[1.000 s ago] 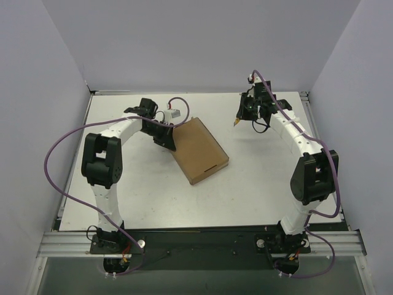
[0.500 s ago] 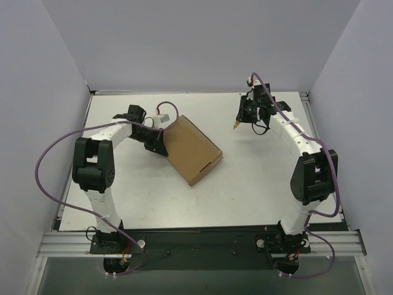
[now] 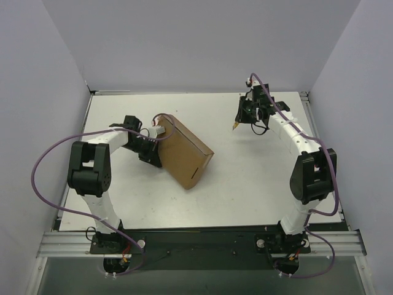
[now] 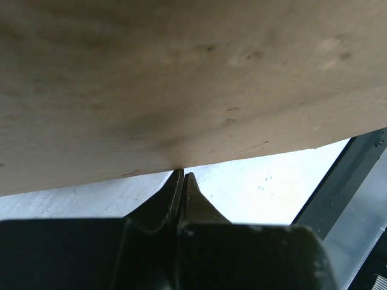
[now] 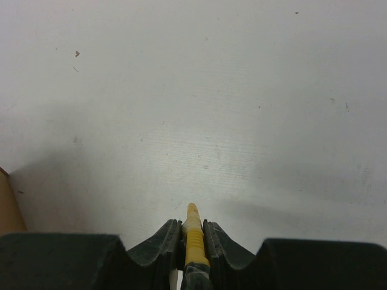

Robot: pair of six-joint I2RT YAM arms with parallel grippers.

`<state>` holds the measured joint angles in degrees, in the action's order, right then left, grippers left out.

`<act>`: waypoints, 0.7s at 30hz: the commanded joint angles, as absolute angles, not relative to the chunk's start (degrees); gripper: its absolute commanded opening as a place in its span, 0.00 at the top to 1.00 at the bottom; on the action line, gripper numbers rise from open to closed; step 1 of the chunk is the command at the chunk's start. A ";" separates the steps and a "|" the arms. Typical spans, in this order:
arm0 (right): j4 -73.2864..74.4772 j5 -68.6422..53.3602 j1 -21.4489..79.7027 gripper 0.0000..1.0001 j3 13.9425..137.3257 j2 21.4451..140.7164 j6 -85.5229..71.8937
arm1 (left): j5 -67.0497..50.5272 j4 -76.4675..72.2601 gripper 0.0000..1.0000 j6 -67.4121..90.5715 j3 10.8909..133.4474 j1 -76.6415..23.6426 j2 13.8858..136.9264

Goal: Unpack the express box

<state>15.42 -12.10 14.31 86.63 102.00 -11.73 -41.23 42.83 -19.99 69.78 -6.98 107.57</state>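
Observation:
The express box (image 3: 183, 150) is a plain brown cardboard mailer left of the table's middle, tipped up with its right edge raised. My left gripper (image 3: 156, 149) is at the low left edge. In the left wrist view its shut jaws (image 4: 183, 175) touch the box's brown face (image 4: 181, 78) with their tips, with nothing between them. My right gripper (image 3: 241, 118) hangs over the far right of the table, shut on the yellow utility knife (image 5: 193, 232), whose tip points down at the table (image 3: 234, 125).
The white table (image 3: 258, 178) is walled by grey panels at the back and sides. A sliver of the box shows at the left edge of the right wrist view (image 5: 8, 208). A black frame rail (image 3: 202, 236) runs along the near edge.
My left gripper has swung down and left at the box's left edge, and the box has tipped up on its right side. The right arm has hardly moved.

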 commanded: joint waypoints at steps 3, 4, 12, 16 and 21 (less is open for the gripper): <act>14.15 -13.45 16.87 1.00 90.17 104.50 -10.90 | -39.29 43.86 1.00 -20.30 68.29 -5.19 105.74; 13.89 -13.45 17.22 1.00 90.61 105.20 -10.99 | -39.11 44.03 1.00 -20.48 67.86 -5.01 105.56; 12.57 -19.06 24.15 1.00 96.05 112.75 -8.35 | -39.29 43.60 1.00 -20.83 65.22 -2.55 104.06; 12.31 -16.27 26.02 1.00 99.58 115.84 -8.43 | -41.65 45.26 1.00 -20.83 67.14 -2.20 102.66; 12.22 -16.35 24.96 1.00 100.28 114.00 -8.43 | -46.40 41.76 1.00 -18.65 68.38 -2.89 96.34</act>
